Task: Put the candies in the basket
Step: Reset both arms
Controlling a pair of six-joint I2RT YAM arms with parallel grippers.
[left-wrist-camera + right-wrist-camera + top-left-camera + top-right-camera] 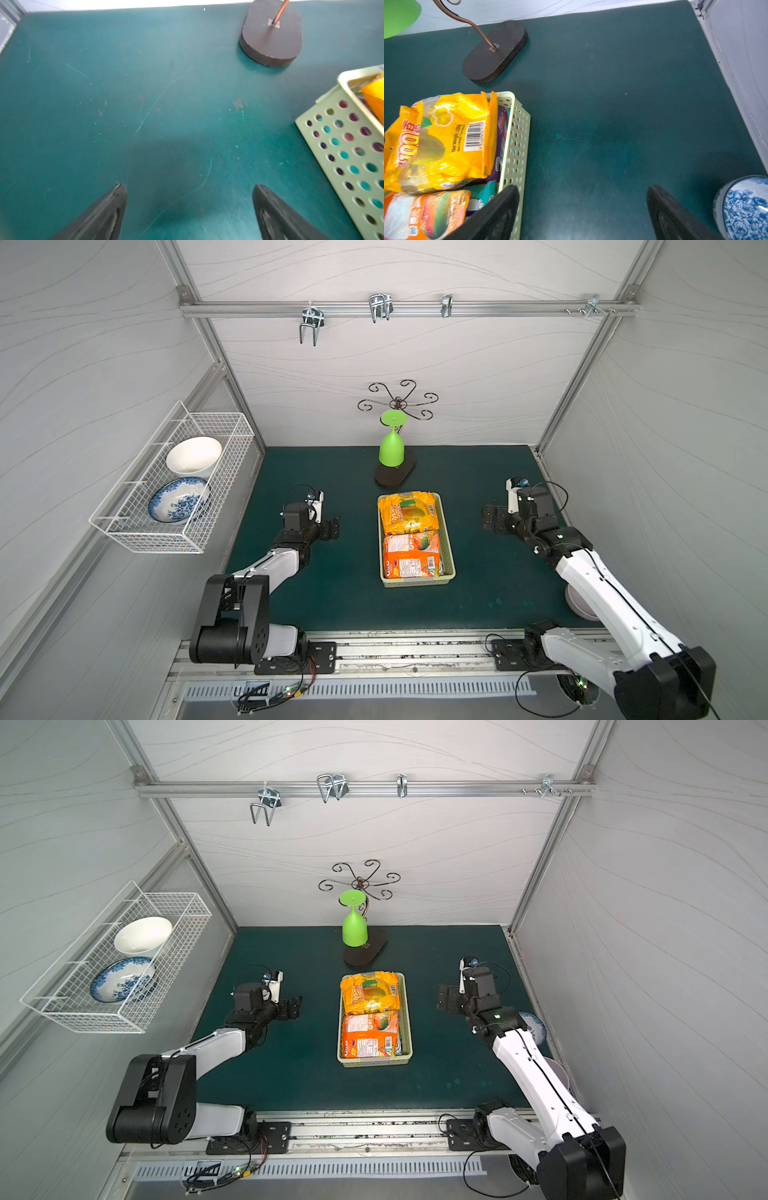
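Note:
The pale yellow-green basket [417,583] [374,1061] sits mid-table in both top views. In it lie the candies: a yellow bag [409,512] [370,992] at the far end and an orange bag [411,553] [370,1033] at the near end. In the right wrist view, purple [500,133] and teal [488,191] bags show under the yellow bag [446,141]. My left gripper [334,526] [190,187] hovers left of the basket [342,145], open and empty. To the right of the basket [517,145], my right gripper [488,520] [582,188] is also open and empty.
A green goblet [392,448] hangs on a scrolled metal stand with a dark base [395,477] behind the basket. A white wire rack [124,526] on the left wall holds two bowls. A blue-and-white bowl [745,207] and a pale bowl [577,601] sit by the right arm.

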